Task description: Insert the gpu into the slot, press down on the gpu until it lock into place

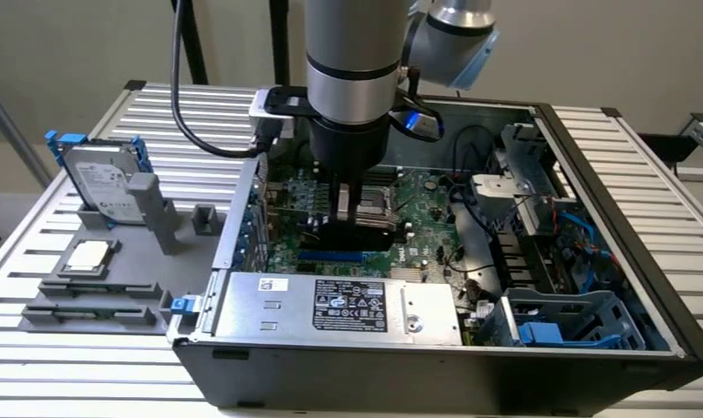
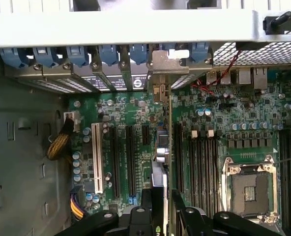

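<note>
The pincer [image 1: 354, 214] is gripping the card [image 1: 363, 237] upright. The card is standing right over the blue slot [image 1: 327, 258]

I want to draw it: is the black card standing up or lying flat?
Standing up: the gripper holds the card on its thin edge.

At frame centre the gripper [image 1: 354, 213] grips the gpu [image 1: 363, 237] upright, directly over the blue slot [image 1: 331, 258] inside the open computer case [image 1: 444, 379]; a hard drive [image 1: 101, 185] stands at left
</note>
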{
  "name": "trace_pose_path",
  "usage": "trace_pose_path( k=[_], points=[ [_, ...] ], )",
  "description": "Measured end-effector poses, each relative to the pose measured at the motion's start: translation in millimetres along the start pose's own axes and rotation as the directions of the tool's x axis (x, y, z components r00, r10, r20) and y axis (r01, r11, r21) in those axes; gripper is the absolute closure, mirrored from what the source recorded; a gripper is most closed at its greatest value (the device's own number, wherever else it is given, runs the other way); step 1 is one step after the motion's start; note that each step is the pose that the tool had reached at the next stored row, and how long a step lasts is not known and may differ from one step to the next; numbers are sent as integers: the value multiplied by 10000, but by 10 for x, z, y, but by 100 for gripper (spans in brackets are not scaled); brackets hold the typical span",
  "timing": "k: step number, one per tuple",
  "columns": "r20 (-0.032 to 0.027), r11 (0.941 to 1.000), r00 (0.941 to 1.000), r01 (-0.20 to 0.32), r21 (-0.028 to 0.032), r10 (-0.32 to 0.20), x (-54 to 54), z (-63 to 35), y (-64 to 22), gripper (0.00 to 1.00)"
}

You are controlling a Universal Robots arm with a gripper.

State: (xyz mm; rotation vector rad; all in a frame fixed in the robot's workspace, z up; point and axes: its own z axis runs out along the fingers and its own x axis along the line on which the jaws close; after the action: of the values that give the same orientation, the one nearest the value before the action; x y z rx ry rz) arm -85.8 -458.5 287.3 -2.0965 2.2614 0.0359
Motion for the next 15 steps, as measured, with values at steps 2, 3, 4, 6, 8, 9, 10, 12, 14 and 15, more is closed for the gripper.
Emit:
trace_pose_path(
  k=[2, 3, 4, 6, 8, 9, 10, 12, 14, 15],
  points=[
    [0, 10000, 10000, 0, 0, 0, -2, 17, 6, 74],
    [0, 10000, 10000, 1, 0, -1, -2, 25, 8, 74],
    [1, 10000, 10000, 4, 0, -4, -2, 31, 9, 74],
    [-2, 10000, 10000, 6, -4, -6, -2, 32, 9, 74],
    [-2, 10000, 10000, 5, -4, -5, -2, 33, 10, 74],
    [0, 10000, 10000, 5, -3, -5, -2, 34, 10, 74],
    [0, 10000, 10000, 5, -3, -5, -2, 34, 10, 74],
    [4, 10000, 10000, 11, -1, -11, -2, 42, 10, 74],
    [1, 10000, 10000, 51, -6, -51, -3, 47, 10, 74],
    [1, 10000, 10000, 75, -7, -75, -5, 51, 10, 74]
  ],
)
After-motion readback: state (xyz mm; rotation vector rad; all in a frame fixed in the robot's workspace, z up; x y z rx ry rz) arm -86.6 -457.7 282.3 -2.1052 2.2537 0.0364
